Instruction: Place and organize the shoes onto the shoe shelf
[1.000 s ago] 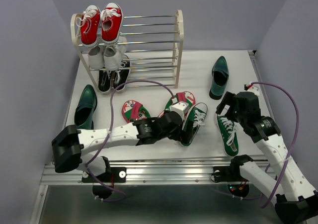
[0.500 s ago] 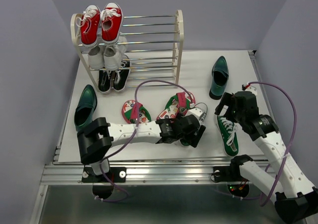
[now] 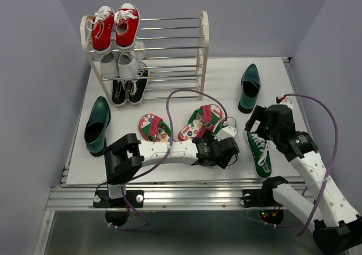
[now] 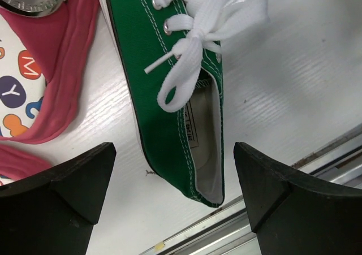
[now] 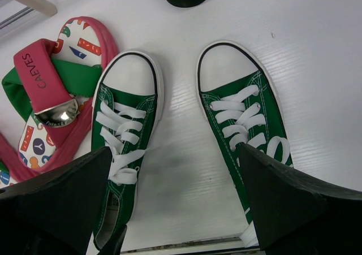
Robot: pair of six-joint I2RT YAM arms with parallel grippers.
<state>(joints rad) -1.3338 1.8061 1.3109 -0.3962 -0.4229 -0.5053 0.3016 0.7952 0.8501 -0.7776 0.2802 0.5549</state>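
My left gripper (image 3: 224,151) is open and hovers over the heel of one green sneaker (image 4: 181,91), its fingers (image 4: 62,193) on either side without touching. In the top view only that sneaker's white toe (image 3: 229,132) shows. The other green sneaker (image 3: 261,153) lies to the right. My right gripper (image 5: 175,210) is open above the gap between both green sneakers (image 5: 121,147), empty. Two pink-red flip-flops (image 3: 154,126) (image 3: 199,121) lie mid-table. One teal dress shoe (image 3: 97,125) lies at the left, the other (image 3: 249,87) at the back right. The shoe shelf (image 3: 202,46) stands at the back.
Red sneakers (image 3: 116,26) sit on the shelf's top tier, white sneakers (image 3: 121,64) on the middle tier, dark sneakers (image 3: 129,89) at the bottom, all at its left end. The table's near edge and metal rail (image 3: 186,194) lie just in front of the left gripper. A purple cable (image 3: 186,94) arcs over the flip-flops.
My left arm has swung right and lowered its gripper over the left green sneaker's heel. The right arm has hardly moved.
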